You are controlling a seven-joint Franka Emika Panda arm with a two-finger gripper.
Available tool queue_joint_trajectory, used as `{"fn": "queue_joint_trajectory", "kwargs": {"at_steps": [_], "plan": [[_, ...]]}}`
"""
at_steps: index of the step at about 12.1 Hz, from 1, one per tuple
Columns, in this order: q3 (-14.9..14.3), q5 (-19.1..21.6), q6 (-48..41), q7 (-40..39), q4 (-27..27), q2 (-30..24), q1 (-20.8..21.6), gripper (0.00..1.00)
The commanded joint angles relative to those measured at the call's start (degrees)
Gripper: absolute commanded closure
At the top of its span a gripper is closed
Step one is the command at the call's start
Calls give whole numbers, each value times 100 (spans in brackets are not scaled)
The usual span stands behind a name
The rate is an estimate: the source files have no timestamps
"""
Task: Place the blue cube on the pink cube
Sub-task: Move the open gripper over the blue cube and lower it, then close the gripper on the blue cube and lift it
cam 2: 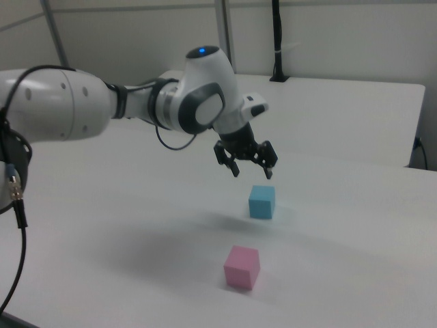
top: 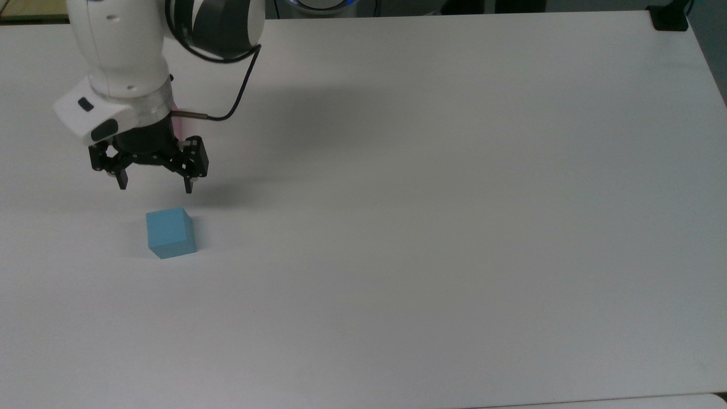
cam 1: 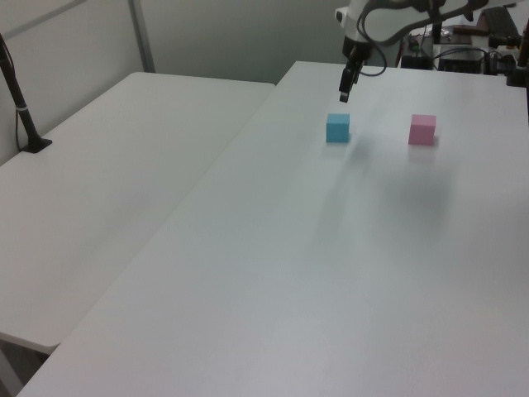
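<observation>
Hanging wide open above the white surface (top: 454, 227), the hand (top: 154, 184) is poised just short of the blue cube (top: 170, 232), well apart from the pink cube (cam 2: 242, 267), so the approach step is judged underway and a descent around the blue cube is called for next.

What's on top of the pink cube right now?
Nothing rests on the pink cube; its top is bare. The blue cube sits apart on the table, with the open gripper hovering above it.

Top view — the pink cube (top: 176, 120) sits almost wholly behind the arm (top: 122, 62), just a sliver showing. The arm's upper part runs off the top edge.
</observation>
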Motion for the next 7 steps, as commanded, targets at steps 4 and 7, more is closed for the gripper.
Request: {"fn": "queue_joint_trajectory", "kwargs": {"at_steps": [4, 7], "plan": [[-62, 1, 642, -351, -6, 705, -9, 0], [-62, -7, 807, -299, 12, 986, -18, 0]]}}
